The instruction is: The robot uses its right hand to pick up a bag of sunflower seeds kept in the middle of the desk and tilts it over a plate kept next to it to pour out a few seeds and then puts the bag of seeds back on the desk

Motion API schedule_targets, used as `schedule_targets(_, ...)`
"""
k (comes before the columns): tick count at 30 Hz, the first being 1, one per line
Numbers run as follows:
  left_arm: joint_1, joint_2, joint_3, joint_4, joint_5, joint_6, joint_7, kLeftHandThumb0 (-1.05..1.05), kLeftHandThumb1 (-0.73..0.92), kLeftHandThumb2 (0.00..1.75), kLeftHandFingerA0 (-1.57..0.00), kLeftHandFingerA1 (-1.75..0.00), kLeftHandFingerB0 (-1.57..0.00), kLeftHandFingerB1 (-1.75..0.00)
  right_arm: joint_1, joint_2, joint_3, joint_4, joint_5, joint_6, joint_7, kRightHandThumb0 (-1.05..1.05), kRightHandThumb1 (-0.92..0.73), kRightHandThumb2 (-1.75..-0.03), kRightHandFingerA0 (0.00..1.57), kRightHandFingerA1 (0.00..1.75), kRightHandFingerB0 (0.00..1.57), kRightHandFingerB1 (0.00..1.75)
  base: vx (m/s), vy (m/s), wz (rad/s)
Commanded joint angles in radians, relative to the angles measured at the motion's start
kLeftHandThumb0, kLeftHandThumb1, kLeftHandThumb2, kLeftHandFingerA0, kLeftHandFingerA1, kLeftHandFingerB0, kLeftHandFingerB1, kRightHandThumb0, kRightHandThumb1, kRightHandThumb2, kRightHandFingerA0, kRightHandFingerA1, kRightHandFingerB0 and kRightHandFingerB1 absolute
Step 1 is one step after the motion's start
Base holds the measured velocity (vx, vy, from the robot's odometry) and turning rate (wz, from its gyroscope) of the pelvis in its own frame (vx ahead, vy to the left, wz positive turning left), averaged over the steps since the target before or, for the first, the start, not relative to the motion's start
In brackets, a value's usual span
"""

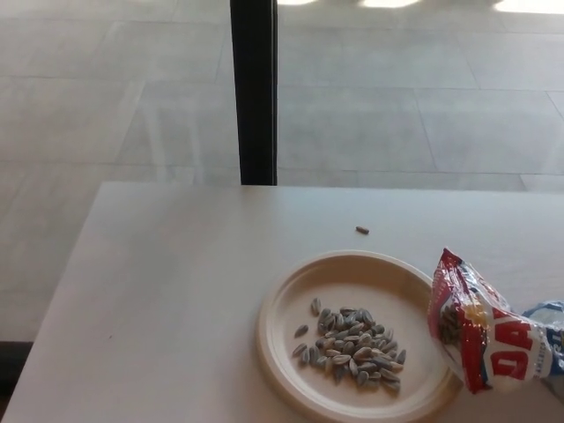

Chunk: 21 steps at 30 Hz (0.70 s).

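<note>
A red, white and blue bag of sunflower seeds [486, 328] lies on the desk at the right edge of the head view, its open mouth touching the rim of the plate. The round cream plate [291, 304] sits in the lower middle, with a pile of several grey seeds [352, 348] in it. Neither of my hands shows in this view.
One stray seed [362, 230] lies on the white desk [167, 291] behind the plate. Past the desk's far edge stands a black vertical post [256, 88] against a tiled floor. The desk's left edge slants down toward the lower left corner.
</note>
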Motion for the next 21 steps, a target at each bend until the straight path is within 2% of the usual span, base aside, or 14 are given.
schedule_targets(1,-0.023,0.006,0.033,-0.008,-0.035,-0.012,0.023,-0.68,0.73,0.62,-0.42,-0.55,-0.43,-0.38,-0.101,0.151,-0.25,0.505,0.272,-0.205,-0.297,-0.7,-0.6,-0.61,0.0,0.3,0.0,0.32,0.0,0.0,0.0)
schedule_targets(6,-0.05,0.008,0.045,-0.005,-0.046,0.003,0.023,-0.67,0.71,0.62,-0.42,-0.54,-0.44,-0.38,-0.131,0.189,-0.281,0.555,0.303,-0.181,-0.317,-0.66,-0.61,-0.62,0.0,0.31,0.0,0.29,0.0,0.0,0.0)
schedule_targets(7,-0.05,0.0,0.044,-0.006,-0.044,-0.004,0.019,-0.69,0.7,0.62,-0.44,-0.53,-0.46,-0.39,-0.132,0.22,-0.277,0.566,0.298,-0.186,-0.331,-0.74,-0.62,-0.71,0.0,0.4,0.0,0.27,0.0,0.0,0.0)
schedule_targets(8,-0.045,-0.001,0.032,-0.01,-0.031,-0.007,0.009,-0.69,0.72,0.62,-0.42,-0.52,-0.43,-0.38,-0.134,0.231,-0.285,0.583,0.305,-0.183,-0.333,-0.76,-0.62,-0.7,0.0,0.38,0.0,0.27,0.0,0.0,0.0)
schedule_targets(9,-0.034,-0.009,0.018,-0.013,-0.017,-0.012,0.009,-0.69,0.7,0.62,-0.42,-0.53,-0.44,-0.4,-0.132,0.248,-0.3,0.606,0.318,-0.175,-0.333,-0.67,-0.65,-0.6,0.0,0.21,0.0,0.21,0.0,0.0,0.0)
schedule_targets(10,-0.03,-0.013,0.017,-0.014,-0.016,-0.014,0.013,-0.69,0.7,0.62,-0.42,-0.53,-0.44,-0.4,-0.129,0.255,-0.299,0.614,0.318,-0.173,-0.327,-0.67,-0.65,-0.6,0.0,0.21,0.0,0.21,0.0,0.0,0.0)
schedule_targets(11,-0.023,-0.012,0.005,-0.005,0.0,-0.015,0.017,-0.7,0.7,0.62,-0.43,-0.52,-0.44,-0.38,-0.127,0.265,-0.291,0.625,0.306,-0.171,-0.344,-0.76,-0.64,-0.7,0.0,0.33,0.0,0.28,0.0,0.0,0.0)
schedule_targets(12,-0.015,-0.011,-0.002,-0.002,0.01,-0.007,0.039,-0.69,0.7,0.61,-0.47,-0.58,-0.44,-0.42,-0.116,0.287,-0.273,0.631,0.287,-0.168,-0.35,-0.75,-0.67,-0.72,0.0,0.33,0.0,0.19,0.0,0.0,0.0)
schedule_targets(13,-0.01,-0.003,-0.002,-0.002,0.01,-0.003,0.045,-0.69,0.7,0.61,-0.47,-0.58,-0.44,-0.42,-0.115,0.301,-0.264,0.638,0.279,-0.172,-0.352,-0.75,-0.67,-0.72,0.0,0.33,0.0,0.19,0.0,0.0,0.0)
schedule_targets(14,0.002,-0.002,-0.008,-0.003,0.016,-0.007,0.042,-0.69,0.72,0.62,-0.46,-0.59,-0.37,-0.4,-0.108,0.312,-0.25,0.642,0.266,-0.172,-0.362,-0.74,-0.67,-0.75,0.0,0.35,0.0,0.2,0.0,0.0,0.0)
schedule_targets(15,0.015,-0.001,-0.001,-0.008,0.007,-0.009,0.04,-0.68,0.73,0.62,-0.42,-0.55,-0.3,-0.36,-0.103,0.328,-0.219,0.644,0.239,-0.161,-0.37,-0.74,-0.65,-0.76,0.0,0.48,0.0,0.25,0.0,0.0,0.0)
schedule_targets(17,0.014,0.0,0.005,-0.006,0.0,-0.004,0.04,-0.66,0.74,0.63,-0.4,-0.54,-0.33,-0.35,-0.111,0.335,-0.208,0.649,0.24,-0.164,-0.369,-0.72,-0.63,-0.76,0.0,0.53,0.0,0.27,0.0,0.0,0.0)
schedule_targets(18,0.02,0.002,0.006,-0.003,0.0,-0.005,0.045,-0.68,0.74,0.63,-0.41,-0.54,-0.34,-0.34,-0.107,0.349,-0.189,0.639,0.23,-0.176,-0.356,-0.7,-0.64,-0.63,0.0,0.59,0.0,0.34,0.0,0.0,0.0)
schedule_targets(21,0.003,0.006,0.005,-0.003,-0.001,0.004,0.048,-0.68,0.73,0.63,-0.42,-0.54,-0.33,-0.34,-0.123,0.357,-0.148,0.643,0.225,-0.199,-0.304,-0.71,-0.65,-0.67,0.0,0.55,0.0,0.33,0.0,0.0,0.0)
